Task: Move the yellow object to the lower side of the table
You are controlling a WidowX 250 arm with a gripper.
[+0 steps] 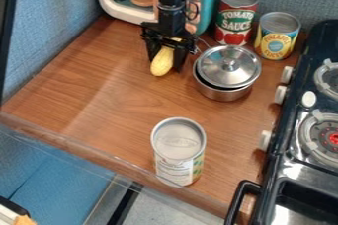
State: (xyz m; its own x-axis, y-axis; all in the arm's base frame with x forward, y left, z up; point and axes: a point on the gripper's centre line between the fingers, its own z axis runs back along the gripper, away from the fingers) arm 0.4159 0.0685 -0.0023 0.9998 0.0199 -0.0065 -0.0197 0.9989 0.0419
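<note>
We see our black arm (173, 3) enter at the camera view's top edge, slightly right of centre, nearly upright, with our black gripper (165, 65) hanging below it, pointing down.

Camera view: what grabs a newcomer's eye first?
Probably the bright yellow object between the fingers of the black gripper, toward the back of the wooden counter. Next, likely the shiny lidded pot just right of it in the picture, then the red glow in the stove burner at the right edge.
</note>
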